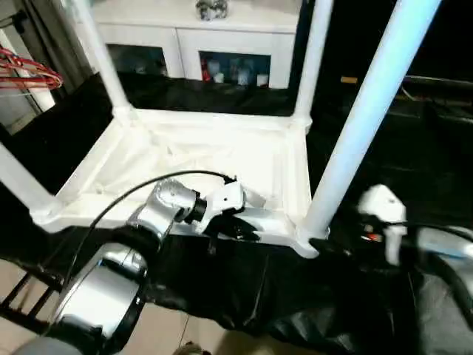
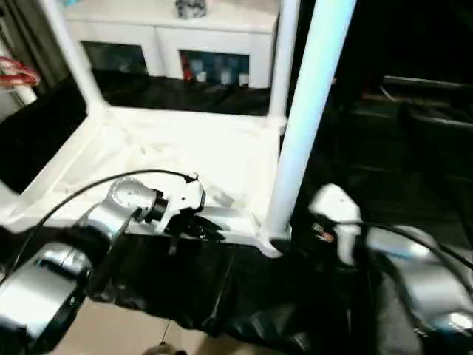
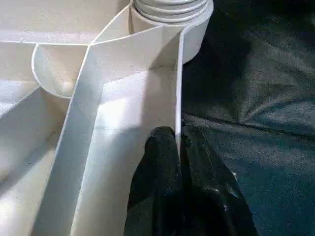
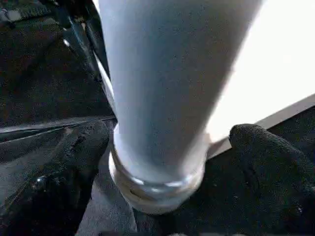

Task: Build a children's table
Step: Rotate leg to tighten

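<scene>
The children's table lies upside down on black cloth, its white ribbed top (image 1: 214, 159) facing up. Several white legs stand in the corner sockets: near right (image 1: 369, 111), far right (image 1: 314, 52), far left (image 1: 96, 52), near left (image 1: 18, 181). My left gripper (image 3: 178, 135) is shut on the thin near rim wall (image 3: 178, 88) of the top, close to the near right socket (image 3: 172, 7). My right gripper (image 4: 170, 135) stands open around the base of the near right leg (image 4: 167, 73), one black finger (image 4: 74, 157) on each side, not pressing it.
A white cabinet with glass doors (image 1: 222, 37) stands behind the table. Red hangers (image 1: 26, 74) hang at the far left. The black cloth (image 1: 244, 296) drapes over the front edge towards the tiled floor, where a black frame (image 1: 22, 292) shows at lower left.
</scene>
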You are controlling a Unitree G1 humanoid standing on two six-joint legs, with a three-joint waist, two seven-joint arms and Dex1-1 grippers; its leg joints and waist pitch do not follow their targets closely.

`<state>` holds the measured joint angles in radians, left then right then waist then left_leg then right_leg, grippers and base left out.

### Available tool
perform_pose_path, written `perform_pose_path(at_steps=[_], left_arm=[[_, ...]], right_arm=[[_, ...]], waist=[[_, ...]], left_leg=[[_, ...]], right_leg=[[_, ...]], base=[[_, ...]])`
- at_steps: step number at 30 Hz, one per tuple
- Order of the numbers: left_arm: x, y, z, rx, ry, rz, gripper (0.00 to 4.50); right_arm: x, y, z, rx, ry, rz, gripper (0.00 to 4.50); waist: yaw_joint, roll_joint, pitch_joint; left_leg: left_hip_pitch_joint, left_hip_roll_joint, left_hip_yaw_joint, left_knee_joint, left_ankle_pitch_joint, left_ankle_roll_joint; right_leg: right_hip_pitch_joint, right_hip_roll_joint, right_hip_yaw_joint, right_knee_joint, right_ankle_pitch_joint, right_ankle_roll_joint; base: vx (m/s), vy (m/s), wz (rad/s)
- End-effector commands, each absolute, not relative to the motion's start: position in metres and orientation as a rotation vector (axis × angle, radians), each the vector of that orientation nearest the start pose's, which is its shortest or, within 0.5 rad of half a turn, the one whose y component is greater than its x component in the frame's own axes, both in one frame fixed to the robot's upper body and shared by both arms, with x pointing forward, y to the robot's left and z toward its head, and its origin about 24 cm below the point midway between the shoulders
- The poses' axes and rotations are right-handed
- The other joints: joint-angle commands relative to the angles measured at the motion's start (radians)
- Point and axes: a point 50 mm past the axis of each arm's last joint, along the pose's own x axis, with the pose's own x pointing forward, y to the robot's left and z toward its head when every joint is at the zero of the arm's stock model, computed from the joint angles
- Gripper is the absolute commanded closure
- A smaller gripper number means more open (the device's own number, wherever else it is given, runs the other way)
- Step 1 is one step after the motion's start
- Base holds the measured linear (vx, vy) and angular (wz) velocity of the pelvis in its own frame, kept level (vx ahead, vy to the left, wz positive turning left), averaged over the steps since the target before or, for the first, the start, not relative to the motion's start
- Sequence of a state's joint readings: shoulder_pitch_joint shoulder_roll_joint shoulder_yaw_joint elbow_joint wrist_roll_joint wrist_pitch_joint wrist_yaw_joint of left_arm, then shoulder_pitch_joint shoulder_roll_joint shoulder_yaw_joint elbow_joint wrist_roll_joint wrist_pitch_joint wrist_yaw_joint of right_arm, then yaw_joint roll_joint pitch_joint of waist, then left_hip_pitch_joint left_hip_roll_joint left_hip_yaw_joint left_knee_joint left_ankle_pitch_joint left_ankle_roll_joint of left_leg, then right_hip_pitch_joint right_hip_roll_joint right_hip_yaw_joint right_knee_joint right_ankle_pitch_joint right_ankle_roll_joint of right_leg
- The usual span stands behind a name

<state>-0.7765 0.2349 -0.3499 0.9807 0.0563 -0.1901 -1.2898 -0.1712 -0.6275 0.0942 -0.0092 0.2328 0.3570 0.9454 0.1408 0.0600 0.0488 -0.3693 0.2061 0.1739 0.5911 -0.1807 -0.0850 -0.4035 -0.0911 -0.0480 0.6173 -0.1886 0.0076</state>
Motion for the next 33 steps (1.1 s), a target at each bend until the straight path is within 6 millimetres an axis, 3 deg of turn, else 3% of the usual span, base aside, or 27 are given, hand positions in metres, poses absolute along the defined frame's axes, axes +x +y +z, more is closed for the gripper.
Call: perform_pose_path(at_steps=[1, 3, 5, 9, 13, 23, 25, 26, 30, 33], left_arm=[[0.321, 0.105, 0.03, 0.402, 0.45, -1.459, 4.46], [0.32, 0.105, 0.03, 0.395, 0.448, -1.447, 4.46], [0.319, 0.105, 0.03, 0.392, 0.445, -1.444, 4.5], [0.316, 0.105, 0.031, 0.387, 0.439, -1.441, 4.5], [0.315, 0.105, 0.032, 0.39, 0.44, -1.433, 4.5], [0.318, 0.109, 0.035, 0.406, 0.444, -1.369, 4.5], [0.326, 0.102, 0.04, 0.409, 0.415, -1.279, 4.5], [0.328, 0.099, 0.041, 0.41, 0.403, -1.25, 4.5], [0.334, 0.073, 0.048, 0.383, 0.343, -1.157, 4.5], [0.332, 0.065, 0.048, 0.383, 0.336, -1.159, 4.5]], right_arm=[[0.266, -0.199, 0.069, -0.292, 0.392, 0.969, 0.0], [0.269, -0.196, 0.068, -0.283, 0.393, 0.977, 0.0], [0.272, -0.195, 0.066, -0.289, 0.395, 0.975, 0.29], [0.279, -0.191, 0.063, -0.287, 0.399, 0.979, 0.48], [0.282, -0.19, 0.062, -0.286, 0.399, 0.986, 0.84], [0.291, -0.184, 0.055, -0.243, 0.383, 0.95, 1.51], [0.3, -0.175, 0.047, -0.204, 0.356, 0.835, 1.64], [0.302, -0.171, 0.044, -0.191, 0.351, 0.8, 1.68], [0.309, -0.142, 0.028, -0.122, 0.348, 0.635, 1.75], [0.311, -0.129, 0.023, -0.108, 0.35, 0.587, 1.75]], waist=[[0.004, -0.038, -0.063], [0.003, -0.035, -0.064], [0.003, -0.034, -0.064], [0.003, -0.042, -0.065], [-0.011, -0.042, -0.063], [-0.023, -0.044, -0.062], [-0.03, -0.044, -0.062], [-0.034, -0.049, -0.062], [-0.04, -0.045, -0.061], [-0.042, -0.045, -0.062]], left_leg=[[-0.003, 0.014, -0.002, -0.064, -0.168, 0.067], [-0.002, 0.016, -0.002, -0.064, -0.167, 0.067], [-0.001, 0.016, -0.001, -0.063, -0.163, 0.069], [-0.002, 0.014, 0.001, -0.064, -0.155, 0.07], [-0.004, 0.013, 0.0, -0.065, -0.159, 0.069], [-0.003, 0.012, 0.001, -0.067, -0.176, 0.061], [-0.003, 0.01, 0.0, -0.07, -0.181, 0.047], [-0.004, 0.01, 0.0, -0.071, -0.178, 0.045], [0.0, 0.009, -0.001, -0.074, -0.186, 0.027], [0.003, 0.008, 0.0, -0.073, -0.191, 0.029]], right_leg=[[0.056, -0.051, 0.027, -0.077, -0.214, -0.214], [0.055, -0.052, 0.028, -0.077, -0.225, -0.21], [0.053, -0.049, 0.029, -0.078, -0.223, -0.206], [0.053, -0.049, 0.029, -0.077, -0.222, -0.199], [0.052, -0.048, 0.028, -0.078, -0.231, -0.198], [0.05, -0.048, 0.027, -0.082, -0.256, -0.196], [0.049, -0.047, 0.027, -0.081, -0.259, -0.197], [0.05, -0.046, 0.026, -0.081, -0.258, -0.197], [0.047, -0.046, 0.027, -0.084, -0.266, -0.193], [0.046, -0.045, 0.029, -0.085, -0.253, -0.19]], base=[[0.0, 0.0, 0.0], [0.0, 0.0, 0.0], [0.0, 0.0, 0.0], [0.0, 0.0, 0.0], [0.0, 0.0, 0.0], [0.0, 0.0, 0.0], [0.0, 0.0, 0.0], [0.0, 0.0, 0.0], [0.0, 0.0, 0.0], [0.0, 0.0, 0.0]])
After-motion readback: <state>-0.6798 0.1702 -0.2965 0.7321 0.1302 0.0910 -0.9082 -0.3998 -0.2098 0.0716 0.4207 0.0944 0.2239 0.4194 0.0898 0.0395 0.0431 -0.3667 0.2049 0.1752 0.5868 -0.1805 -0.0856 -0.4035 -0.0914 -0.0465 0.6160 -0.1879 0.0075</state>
